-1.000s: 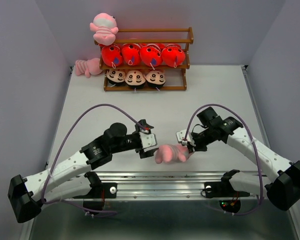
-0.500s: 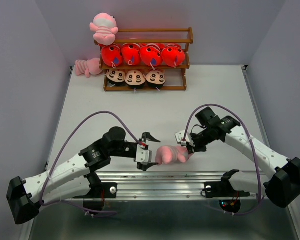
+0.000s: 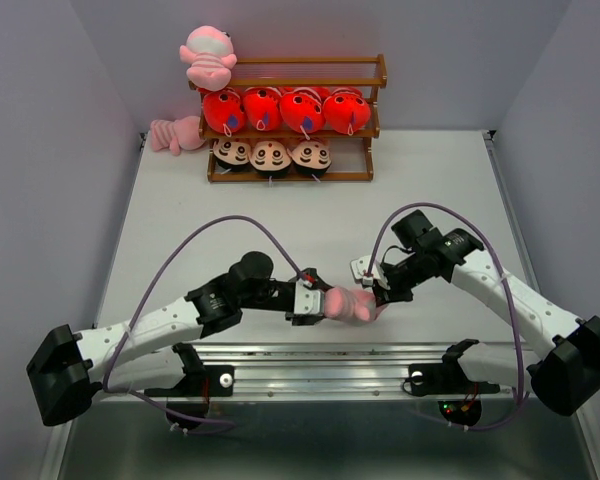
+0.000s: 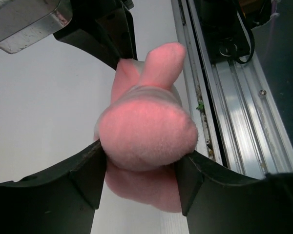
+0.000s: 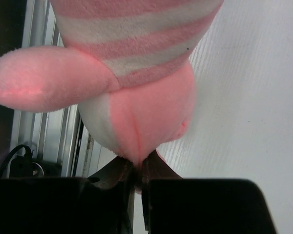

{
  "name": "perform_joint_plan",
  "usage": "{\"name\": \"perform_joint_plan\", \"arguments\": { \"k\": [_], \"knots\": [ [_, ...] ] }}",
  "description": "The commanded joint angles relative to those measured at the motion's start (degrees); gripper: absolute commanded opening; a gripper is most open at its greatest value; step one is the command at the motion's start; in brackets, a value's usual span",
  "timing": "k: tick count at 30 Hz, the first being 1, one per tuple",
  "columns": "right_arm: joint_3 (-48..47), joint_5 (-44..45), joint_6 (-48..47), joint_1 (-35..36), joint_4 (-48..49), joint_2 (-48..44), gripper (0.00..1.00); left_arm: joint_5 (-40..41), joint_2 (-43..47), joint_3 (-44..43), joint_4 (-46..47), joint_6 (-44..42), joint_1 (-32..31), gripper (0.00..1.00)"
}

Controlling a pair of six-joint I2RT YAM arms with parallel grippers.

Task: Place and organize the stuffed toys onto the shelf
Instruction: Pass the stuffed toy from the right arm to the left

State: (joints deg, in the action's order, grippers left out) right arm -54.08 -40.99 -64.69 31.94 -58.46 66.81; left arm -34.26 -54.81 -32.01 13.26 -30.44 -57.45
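A pink striped stuffed toy (image 3: 348,304) hangs well above the table near the front edge, between both grippers. My left gripper (image 3: 315,301) has its jaws pressed on both sides of one rounded pink end (image 4: 146,131). My right gripper (image 3: 378,293) is shut, pinching the plush at the other end (image 5: 136,97). The brown shelf (image 3: 377,75) stands at the back. Several red-orange fish (image 3: 280,110) fill its middle tier and three boy dolls (image 3: 270,155) its bottom tier. A second pink toy (image 3: 209,55) sits on the top tier's left end. A third (image 3: 173,133) lies on the table left of the shelf.
An aluminium rail (image 3: 320,365) runs along the table's near edge, right below the held toy. Grey walls close in on the left, right and back. Purple cables arch over both arms.
My left gripper moved right up to the pink toy and closed its open jaws around the toy's end. The right gripper kept its hold, barely moving.
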Motion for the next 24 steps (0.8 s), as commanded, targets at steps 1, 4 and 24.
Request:
{"name": "perform_joint_plan", "arguments": {
  "k": [1, 4, 24],
  "knots": [
    [-2.08, -6.03, 1.31, 0.49, 2.38, -1.24, 0.04, 0.78, -3.02, -3.14, 2.83, 1.87, -0.73, 0.58],
    [-1.02, -6.29, 2.1, 0.49, 3.78, -1.77, 0.07, 0.25, -4.08, -3.76, 3.0, 3.01, -0.82, 0.15],
    [8.11, 36.69, 43.04, -5.3, 45.26, -12.66, 1.0, 33.19, 12.08, 1.59, -4.03, 40.34, 8.64, 0.0]
  ]
}}
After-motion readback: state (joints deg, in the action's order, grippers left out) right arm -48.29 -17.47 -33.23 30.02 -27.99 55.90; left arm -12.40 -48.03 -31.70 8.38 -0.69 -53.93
